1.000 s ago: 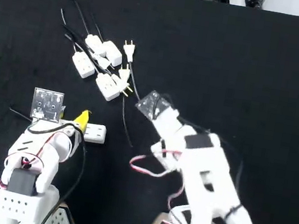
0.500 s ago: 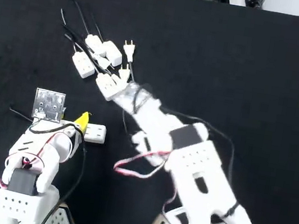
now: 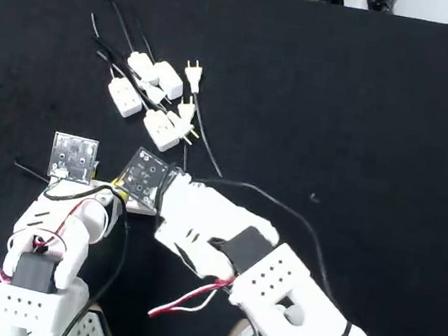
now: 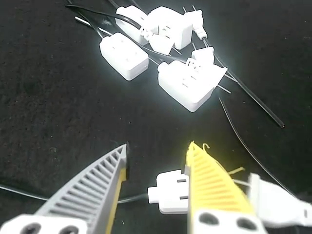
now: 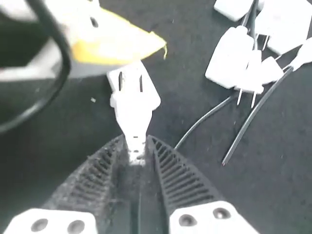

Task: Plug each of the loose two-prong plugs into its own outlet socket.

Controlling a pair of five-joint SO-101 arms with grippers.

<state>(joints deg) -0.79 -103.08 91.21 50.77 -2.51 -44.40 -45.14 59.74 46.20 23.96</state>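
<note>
My right gripper (image 5: 134, 141) is shut on the neck of a white two-prong plug (image 5: 134, 100), whose prongs point toward the left arm's yellow finger (image 5: 117, 46). My left gripper (image 4: 156, 148) stands open low over the table. A single white outlet socket (image 4: 168, 192) lies between its fingers, close against the yellow one. The held plug (image 4: 275, 204) sits just beyond that finger. In the high view the right arm's wrist (image 3: 144, 177) hangs over this socket beside the left gripper (image 3: 109, 192).
A heap of white sockets and loose plugs with thin black cords (image 3: 154, 97) lies farther back on the black table (image 3: 369, 114); it also appears in the wrist views (image 4: 165, 53) (image 5: 248, 53).
The right arm has swung left from the middle of the table to just beside the left gripper, carrying the plug. The left arm has stayed put.
</note>
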